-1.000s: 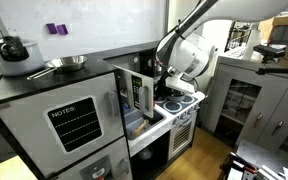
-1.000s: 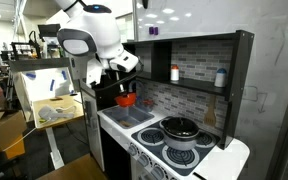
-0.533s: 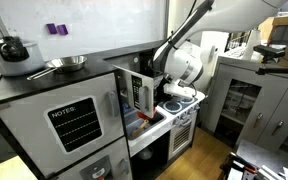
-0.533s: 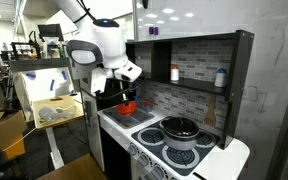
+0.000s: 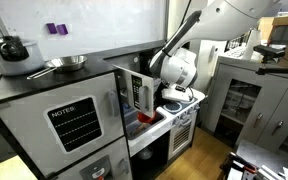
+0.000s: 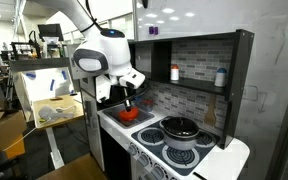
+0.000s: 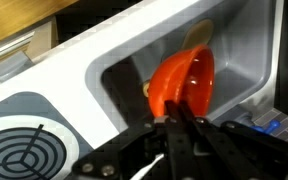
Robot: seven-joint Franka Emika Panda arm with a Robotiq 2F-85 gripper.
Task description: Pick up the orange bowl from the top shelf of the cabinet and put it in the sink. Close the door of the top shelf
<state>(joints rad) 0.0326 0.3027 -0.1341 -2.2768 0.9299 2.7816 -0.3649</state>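
The orange bowl [image 7: 184, 82] hangs tilted on its side inside the white sink [image 7: 246, 55] in the wrist view. My gripper [image 7: 176, 122] is shut on the bowl's rim, fingers close together. In an exterior view the bowl [image 6: 129, 113] sits low in the sink [image 6: 112, 118] under the gripper [image 6: 127, 102]. In an exterior view the gripper [image 5: 162, 101] reaches down into the sink area, and the bowl is only a red patch [image 5: 143, 119]. The top shelf stands open, with its door [image 6: 246, 72] swung out.
An orange bottle [image 6: 175, 73] and a white bottle [image 6: 221, 77] stand on the shelf. A black pot [image 6: 181, 127] sits on the stove beside the sink. A burner [image 7: 14, 155] is next to the sink. A kettle [image 5: 12, 47] and pan [image 5: 64, 64] are on top.
The arm has come down and moved toward the sink with the orange bowl; the bowl has been lowered into the sink basin.
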